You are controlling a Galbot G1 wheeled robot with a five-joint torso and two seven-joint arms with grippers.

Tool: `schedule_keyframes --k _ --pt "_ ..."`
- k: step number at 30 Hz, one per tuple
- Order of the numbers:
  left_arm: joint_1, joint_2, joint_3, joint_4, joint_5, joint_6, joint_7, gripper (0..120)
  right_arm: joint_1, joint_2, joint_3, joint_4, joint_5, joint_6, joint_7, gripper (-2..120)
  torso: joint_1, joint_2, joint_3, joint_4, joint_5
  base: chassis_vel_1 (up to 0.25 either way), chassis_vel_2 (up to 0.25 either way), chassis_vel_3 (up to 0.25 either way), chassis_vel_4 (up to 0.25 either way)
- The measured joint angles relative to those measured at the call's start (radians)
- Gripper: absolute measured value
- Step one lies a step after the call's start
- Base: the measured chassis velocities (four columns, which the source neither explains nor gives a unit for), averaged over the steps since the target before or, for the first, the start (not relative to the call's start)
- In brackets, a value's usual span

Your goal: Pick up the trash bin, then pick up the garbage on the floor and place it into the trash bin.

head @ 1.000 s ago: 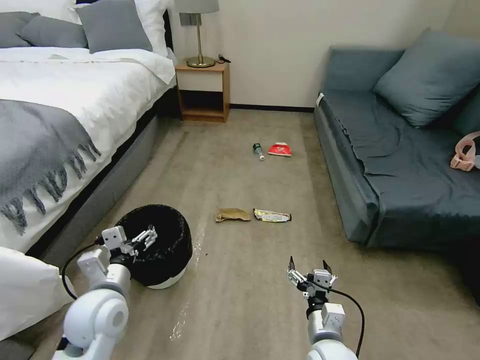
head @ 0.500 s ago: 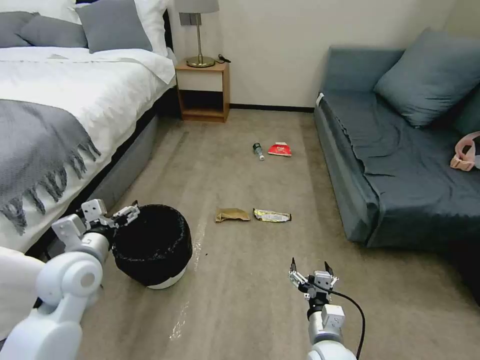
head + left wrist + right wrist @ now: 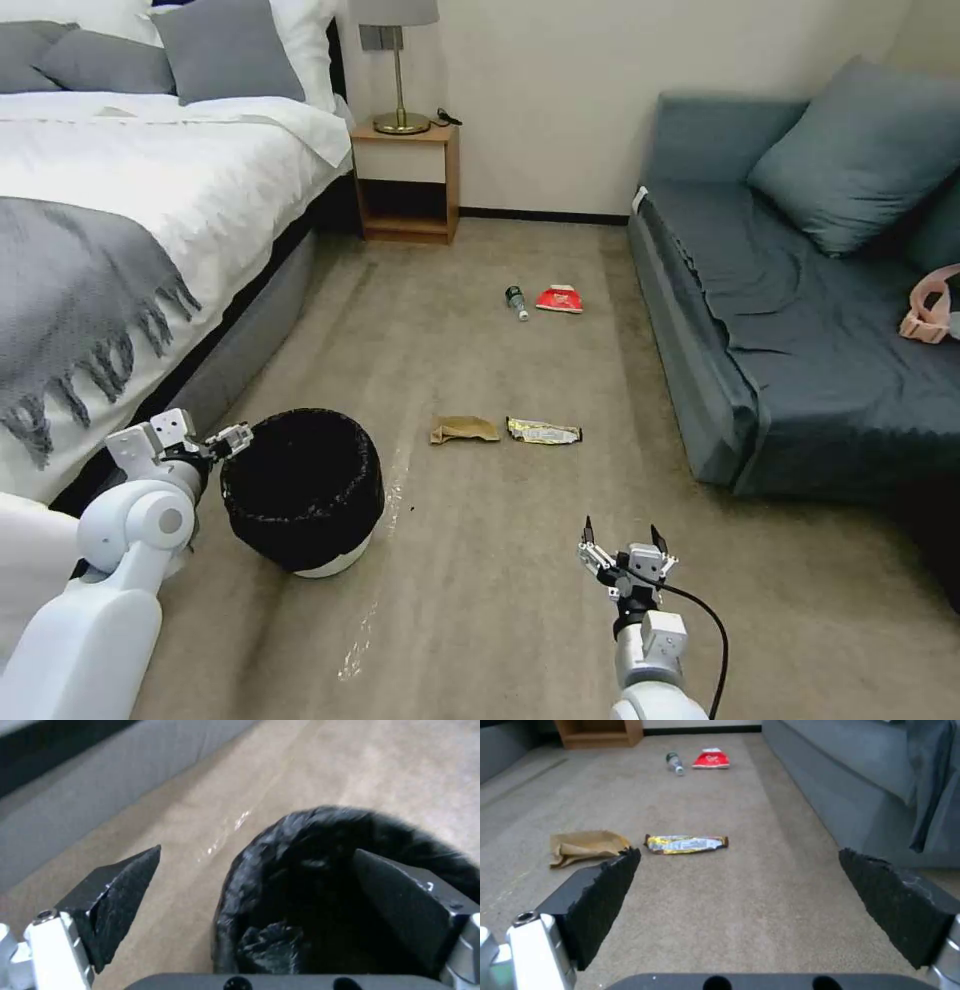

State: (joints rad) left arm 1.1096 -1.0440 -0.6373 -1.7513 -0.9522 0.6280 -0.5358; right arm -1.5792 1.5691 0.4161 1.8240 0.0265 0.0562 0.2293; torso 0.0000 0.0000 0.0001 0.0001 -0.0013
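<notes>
Left gripper [image 3: 232, 441] spread wide at the rim of the trash bin [image 3: 303, 490]

The bin stands on the carpet [image 3: 480, 600] beside the bed [image 3: 120, 250], its black bag [image 3: 320, 843] folded over the rim; the left wrist view shows one finger outside the rim and one over the bag; the right gripper [image 3: 621, 538] hangs low with fingers apart, holding nothing; its wrist view shows the brown paper bag [image 3: 582, 845], the yellow-silver wrapper [image 3: 686, 844] just beside it, then the green-label bottle [image 3: 674, 762] and red packet [image 3: 710, 759] farther off; the print on them is too small to read.
</notes>
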Motion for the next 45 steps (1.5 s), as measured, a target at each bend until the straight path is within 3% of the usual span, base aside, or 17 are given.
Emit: schedule_keyframes --k 21,30,36,38,40,42,43,44,45 --pt "-0.005 -0.046 0.031 0.133 0.03 0.013 0.006 98 -0.022 0.0 -0.005 -0.003 -0.012 0.023 -0.001 100 0.0 0.0 0.0 0.0002 0.0017 0.0 0.0 0.0 0.0" --pt "0.0 -0.051 0.029 0.139 0.033 0.012 0.022 71 -0.027 0.0 -0.006 -0.012 -0.015 0.033 -0.002 100 0.0 0.0 0.0 -0.0001 0.0013 0.0 0.0 0.0 0.0" --pt "0.008 -0.054 0.027 0.137 0.04 0.006 0.039 45 -0.029 0.002 -0.006 -0.025 -0.021 0.039 -0.004 100 0.0 0.0 0.0 -0.0002 0.0011 0.0 0.0 0.0 0.0" --pt "0.008 -0.055 0.027 0.137 0.041 0.005 0.041 43 -0.03 0.002 -0.006 -0.026 -0.021 0.039 -0.005 100 0.0 0.0 0.0 -0.0002 0.0011 0.0 0.0 0.0 0.0" --pt "0.013 -0.056 0.026 0.133 0.046 0.0 0.051 30 -0.027 0.001 -0.006 -0.027 -0.02 0.043 -0.012 100 0.0 0.0 0.0 -0.0006 0.001 0.0 0.0 0.0 0.0" --pt "0.014 -0.056 0.025 0.131 0.046 0.0 0.053 29 -0.025 -0.001 -0.006 -0.026 -0.019 0.043 -0.017 100 0.0 0.0 0.0 -0.0011 0.0011 0.0 0.0 0.0 0.0" --pt "0.019 -0.054 0.025 0.121 0.046 0.001 0.06 20 -0.01 -0.011 -0.005 -0.019 -0.015 0.034 -0.031 100 0.0 0.0 0.0 -0.002 0.0029 0.0 0.0 0.0 0.0" --pt "0.019 -0.054 0.025 0.121 0.046 0.001 0.06 20 -0.01 -0.011 -0.005 -0.019 -0.015 0.034 -0.031 100 0.0 0.0 0.0 -0.002 0.0029 0.0 0.0 0.0 0.0" --pt "0.021 -0.052 0.025 0.114 0.046 0.001 0.065 14 0.012 -0.024 0.002 0.004 0.0 0.011 -0.039 100 0.0 0.0 0.0 -0.0008 0.0063 0.0 0.0 0.0 0.0"
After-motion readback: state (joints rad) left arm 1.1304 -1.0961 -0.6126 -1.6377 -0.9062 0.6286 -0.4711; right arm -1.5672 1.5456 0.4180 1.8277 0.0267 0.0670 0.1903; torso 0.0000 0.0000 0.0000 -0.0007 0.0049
